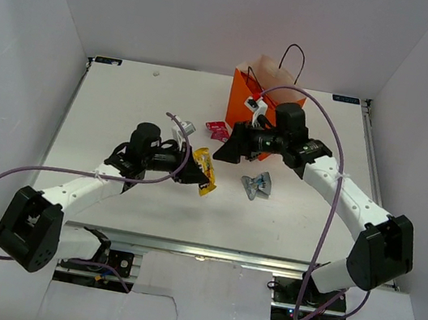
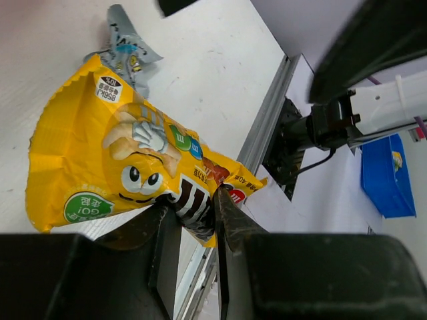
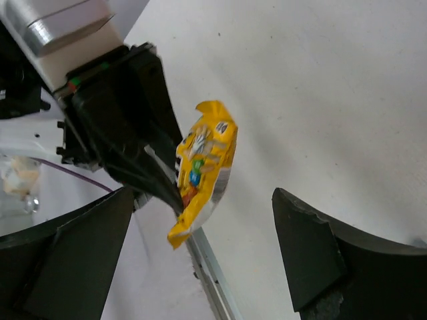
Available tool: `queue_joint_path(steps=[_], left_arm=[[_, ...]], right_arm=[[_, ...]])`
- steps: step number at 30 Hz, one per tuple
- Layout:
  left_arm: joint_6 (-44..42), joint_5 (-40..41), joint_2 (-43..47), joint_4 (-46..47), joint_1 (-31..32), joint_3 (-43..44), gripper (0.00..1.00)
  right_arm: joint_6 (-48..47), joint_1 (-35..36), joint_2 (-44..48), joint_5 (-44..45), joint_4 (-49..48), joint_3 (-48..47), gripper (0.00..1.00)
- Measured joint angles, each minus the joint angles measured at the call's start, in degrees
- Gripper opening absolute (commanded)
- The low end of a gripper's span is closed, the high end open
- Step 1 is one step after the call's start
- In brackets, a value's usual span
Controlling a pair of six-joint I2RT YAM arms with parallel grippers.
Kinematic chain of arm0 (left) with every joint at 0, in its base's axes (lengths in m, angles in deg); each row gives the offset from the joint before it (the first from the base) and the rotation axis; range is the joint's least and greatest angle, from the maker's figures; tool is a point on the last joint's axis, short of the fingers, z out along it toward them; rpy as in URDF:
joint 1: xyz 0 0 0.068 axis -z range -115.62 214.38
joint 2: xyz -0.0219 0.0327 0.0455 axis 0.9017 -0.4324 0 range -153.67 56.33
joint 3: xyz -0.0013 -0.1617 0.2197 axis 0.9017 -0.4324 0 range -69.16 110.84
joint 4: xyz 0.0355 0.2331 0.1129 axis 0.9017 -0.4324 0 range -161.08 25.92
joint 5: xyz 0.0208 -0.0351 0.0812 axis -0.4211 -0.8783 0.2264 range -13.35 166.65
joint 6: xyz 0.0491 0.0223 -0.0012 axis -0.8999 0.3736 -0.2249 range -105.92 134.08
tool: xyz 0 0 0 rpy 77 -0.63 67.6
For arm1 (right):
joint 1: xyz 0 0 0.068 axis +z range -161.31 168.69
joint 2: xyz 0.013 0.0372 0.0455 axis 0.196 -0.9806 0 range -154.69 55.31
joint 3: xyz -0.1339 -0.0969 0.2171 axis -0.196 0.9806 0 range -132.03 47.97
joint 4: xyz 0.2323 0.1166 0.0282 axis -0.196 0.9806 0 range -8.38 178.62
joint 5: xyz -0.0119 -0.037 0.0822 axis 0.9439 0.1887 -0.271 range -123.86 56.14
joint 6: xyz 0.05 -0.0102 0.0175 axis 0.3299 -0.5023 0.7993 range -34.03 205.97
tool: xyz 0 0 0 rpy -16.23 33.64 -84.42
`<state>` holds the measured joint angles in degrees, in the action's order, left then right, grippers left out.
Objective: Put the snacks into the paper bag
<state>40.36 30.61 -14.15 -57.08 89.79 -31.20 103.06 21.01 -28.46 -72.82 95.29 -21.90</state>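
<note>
My left gripper (image 1: 193,175) is shut on the lower end of a yellow M&M's bag (image 1: 206,172) and holds it above the table; the left wrist view shows the jaws (image 2: 197,220) pinching the bag (image 2: 113,160). My right gripper (image 1: 232,148) is wide open and empty, facing that bag (image 3: 203,167) from a short way off, its jaws (image 3: 203,200) on either side of it in view. The orange paper bag (image 1: 256,95) stands upright behind the right gripper. A silver-blue wrapper (image 1: 257,185) lies on the table, also in the left wrist view (image 2: 127,53). A pink-red wrapper (image 1: 217,129) lies near the paper bag.
A small silver camera sits on the left gripper. The white table ends at a metal rail (image 1: 207,251) at the near edge. White walls enclose three sides. A blue bin (image 2: 383,173) sits off the table.
</note>
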Motion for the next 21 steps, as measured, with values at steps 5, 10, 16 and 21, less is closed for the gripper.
queue_joint_path(steps=[5,10,16,21], left_arm=[[-0.5,0.4,0.2,2.5,4.5,-0.1,0.18],[-0.4,1.3,-1.0,4.5,7.4,-0.1,0.18],[-0.3,2.3,-3.1,5.3,8.4,0.6,0.18],[0.1,2.4,-3.2,5.7,8.5,1.4,0.19]], right_arm=[[10.2,-0.2,-1.7,-0.6,-5.7,3.0,0.98],[16.3,-0.2,-3.5,-1.8,-9.7,4.7,0.75],[20.3,0.0,-3.8,-3.0,-12.5,7.8,0.46],[21.5,-0.1,-3.8,-3.0,-14.3,9.4,0.31]])
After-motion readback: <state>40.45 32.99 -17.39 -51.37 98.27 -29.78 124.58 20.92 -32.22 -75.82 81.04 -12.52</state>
